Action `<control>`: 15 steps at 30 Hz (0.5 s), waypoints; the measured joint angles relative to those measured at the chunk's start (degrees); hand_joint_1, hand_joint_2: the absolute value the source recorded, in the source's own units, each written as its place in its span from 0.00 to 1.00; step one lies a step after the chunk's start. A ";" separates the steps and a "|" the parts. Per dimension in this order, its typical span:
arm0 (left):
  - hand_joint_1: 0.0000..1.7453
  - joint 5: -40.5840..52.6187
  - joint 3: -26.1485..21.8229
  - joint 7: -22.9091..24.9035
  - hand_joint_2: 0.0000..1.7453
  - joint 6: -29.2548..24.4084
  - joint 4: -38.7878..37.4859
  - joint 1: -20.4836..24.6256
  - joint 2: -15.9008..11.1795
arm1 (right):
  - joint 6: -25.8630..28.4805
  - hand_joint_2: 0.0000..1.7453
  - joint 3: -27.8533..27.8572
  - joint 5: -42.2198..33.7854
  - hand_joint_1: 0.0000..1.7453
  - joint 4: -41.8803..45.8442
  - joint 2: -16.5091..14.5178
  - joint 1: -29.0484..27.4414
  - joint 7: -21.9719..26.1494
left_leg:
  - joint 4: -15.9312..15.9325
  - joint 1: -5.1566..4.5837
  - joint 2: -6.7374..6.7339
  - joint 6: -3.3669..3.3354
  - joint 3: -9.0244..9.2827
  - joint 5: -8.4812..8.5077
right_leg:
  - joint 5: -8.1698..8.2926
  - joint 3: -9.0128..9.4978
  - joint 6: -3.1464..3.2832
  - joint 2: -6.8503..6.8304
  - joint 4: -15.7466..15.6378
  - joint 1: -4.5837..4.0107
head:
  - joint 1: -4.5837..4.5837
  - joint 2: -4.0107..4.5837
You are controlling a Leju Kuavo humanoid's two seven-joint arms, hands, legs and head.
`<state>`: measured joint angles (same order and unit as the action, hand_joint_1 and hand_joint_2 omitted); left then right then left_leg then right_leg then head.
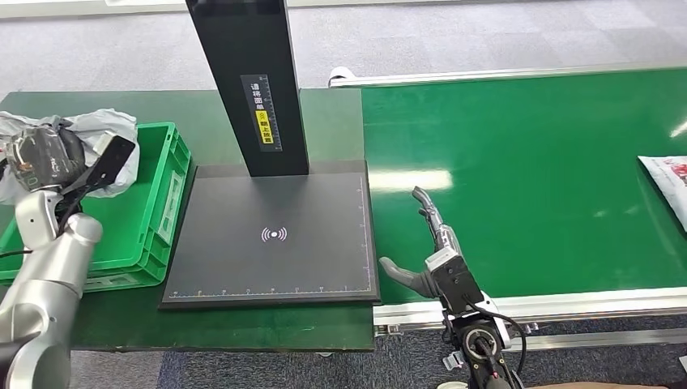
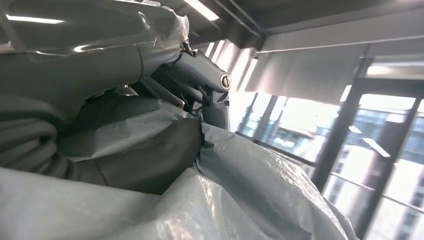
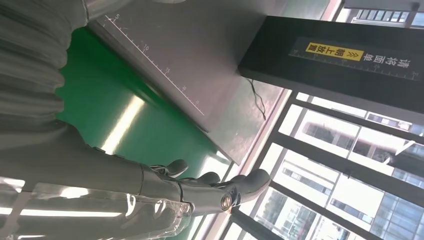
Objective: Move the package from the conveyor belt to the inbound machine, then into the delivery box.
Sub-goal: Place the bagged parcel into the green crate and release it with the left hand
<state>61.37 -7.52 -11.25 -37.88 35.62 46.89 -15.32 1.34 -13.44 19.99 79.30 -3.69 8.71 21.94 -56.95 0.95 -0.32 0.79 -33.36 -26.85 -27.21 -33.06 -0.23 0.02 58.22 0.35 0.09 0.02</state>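
Two poses: left robot hand (image 1: 49,158) grips package (image 1: 97,126); right robot hand (image 1: 429,243) spread.

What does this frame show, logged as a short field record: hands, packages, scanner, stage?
left hand: holds a grey plastic package over the green crate
right hand: empty, fingers apart, above the conveyor belt beside the scanner
scanner plate: bare, black column behind it
next package: on the belt at the right edge, partly cut off
stage: package at the crate, not yet released
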 joint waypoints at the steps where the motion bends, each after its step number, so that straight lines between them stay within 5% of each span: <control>1: 1.00 0.41 -0.24 0.47 1.00 0.00 -1.13 0.66 -0.56 | -0.08 1.00 -0.07 -0.04 0.00 -0.14 -0.01 0.17 0.00 | 0.00 0.00 0.00 0.00 0.00 0.00 | 0.00 -0.01 0.00 0.00 0.00 0.00 | 0.00 0.00; 4: 1.00 0.97 -0.83 0.93 1.00 -0.01 -3.68 2.04 -1.83 | -0.17 1.00 -0.27 -0.12 0.00 -0.51 -0.03 0.64 -0.01 | 0.00 0.00 0.01 0.00 -0.01 0.00 | 0.00 -0.02 0.00 -0.01 0.00 0.00 | 0.01 -0.01; 5: 0.86 1.04 -0.96 0.99 1.00 -0.02 -4.32 2.31 -2.11 | -0.18 1.00 -0.30 -0.13 0.00 -0.60 -0.04 0.76 -0.02 | 0.00 0.00 0.02 0.00 -0.01 0.00 | 0.00 -0.02 0.00 -0.01 0.00 0.00 | 0.02 -0.01; 8: 0.11 1.10 -1.31 1.26 1.00 -0.02 -5.76 2.79 -2.63 | -0.20 1.00 -0.40 -0.19 0.00 -0.83 -0.04 0.96 -0.02 | 0.00 0.00 0.02 0.00 -0.01 0.00 | 0.00 -0.01 0.00 -0.01 0.01 0.00 | 0.02 0.00; 9: 0.00 1.17 -1.47 1.31 1.00 -0.02 -6.15 2.87 -2.75 | -0.22 1.00 -0.46 -0.24 0.00 -0.91 -0.04 0.99 -0.02 | 0.00 0.00 0.02 0.00 -0.02 0.00 | 0.00 -0.01 0.00 -0.01 0.00 0.00 | 0.02 0.01; 15: 0.00 1.62 -2.58 0.12 1.00 -0.02 -7.18 2.76 -2.88 | -0.33 1.00 -0.80 -0.39 0.00 -1.52 -0.17 1.18 -0.10 | 0.00 0.00 0.04 0.00 -0.03 0.00 | 0.00 -0.02 0.00 -0.01 0.00 0.00 | 0.01 0.01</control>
<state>62.99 -10.11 -11.13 -37.90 28.44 49.66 -18.20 1.01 -14.24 19.61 77.78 -3.86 9.89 21.85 -56.95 0.95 -0.28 0.79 -33.39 -26.85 -27.22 -33.08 -0.23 0.01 58.22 0.35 0.10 0.02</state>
